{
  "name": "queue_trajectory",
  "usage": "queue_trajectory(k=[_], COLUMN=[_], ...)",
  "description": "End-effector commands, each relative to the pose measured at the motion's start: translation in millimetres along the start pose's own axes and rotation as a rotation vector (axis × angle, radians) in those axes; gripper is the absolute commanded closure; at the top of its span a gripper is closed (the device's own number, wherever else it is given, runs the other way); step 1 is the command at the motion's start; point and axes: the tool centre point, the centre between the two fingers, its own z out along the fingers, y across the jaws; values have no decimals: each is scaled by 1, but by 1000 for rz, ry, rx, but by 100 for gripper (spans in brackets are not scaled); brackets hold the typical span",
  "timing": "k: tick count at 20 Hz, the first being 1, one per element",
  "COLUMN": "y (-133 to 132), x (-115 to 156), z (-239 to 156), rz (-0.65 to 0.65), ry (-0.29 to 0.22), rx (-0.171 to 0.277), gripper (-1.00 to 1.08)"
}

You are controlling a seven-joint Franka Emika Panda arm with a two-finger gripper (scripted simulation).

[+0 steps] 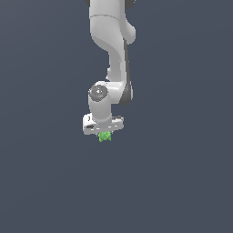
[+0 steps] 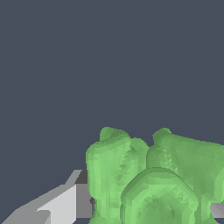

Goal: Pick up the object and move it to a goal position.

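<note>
- White Franka arm [image 1: 111, 50] hung straight down over a plain dark grey-blue surface [image 1: 182, 182].
- White two-finger gripper [image 1: 105, 134] pointed down, with the small bright green lumpy, spiky-edged object [image 1: 105, 136] right at its tip.
- Exterior view: fingers hidden by the hand body and the object.
- Wrist view: green object [image 2: 153, 179] filled the near field, and one pale grey finger [image 2: 61, 203] touched its side.
- Gripper looked clamped on the object.
- Couldn't tell whether the object was lifted off the surface.
</note>
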Motion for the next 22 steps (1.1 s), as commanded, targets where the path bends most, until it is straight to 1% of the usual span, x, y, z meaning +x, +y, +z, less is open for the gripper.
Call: queue_trajectory(k=[1,6,17,22], y=[-12,-44,-129,-161], x=[9,35,105,132], z=[-4,-15,-46,-57], rz=[-2,-2,-1,-1], ry=[1,1,0,0], rx=[0,0,0,0], gripper=[108,108,108,108])
